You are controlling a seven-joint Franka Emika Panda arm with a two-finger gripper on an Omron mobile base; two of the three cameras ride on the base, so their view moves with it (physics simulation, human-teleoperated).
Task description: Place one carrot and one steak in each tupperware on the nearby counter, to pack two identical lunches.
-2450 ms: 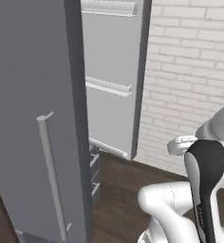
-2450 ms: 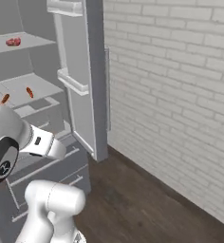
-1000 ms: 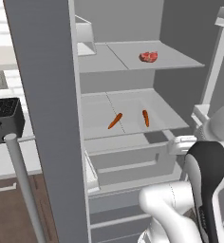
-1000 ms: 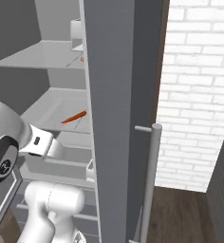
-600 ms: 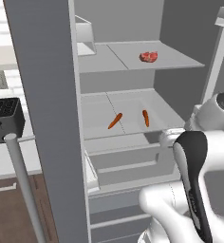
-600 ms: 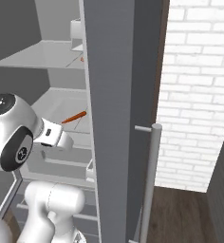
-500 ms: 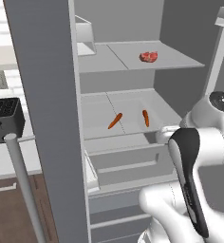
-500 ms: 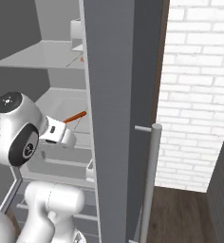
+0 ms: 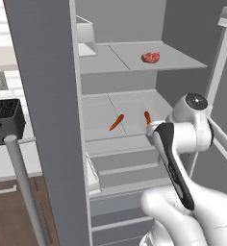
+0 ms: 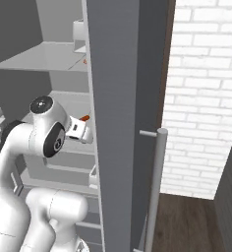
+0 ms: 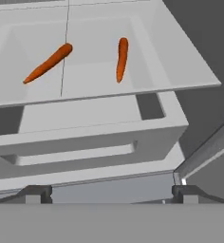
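Inside the open fridge point(image 9: 130, 29), two carrots point(image 11: 48, 62) point(image 11: 121, 59) lie ahead of the gripper point(image 11: 109, 192), its jaws spread wide.

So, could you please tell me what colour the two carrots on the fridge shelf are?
Orange; the carrots show best in the hand view.

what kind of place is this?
Looks like a kitchen, facing an open fridge: shelves hold two carrots and a steak, with a black toaster on the counter alongside.
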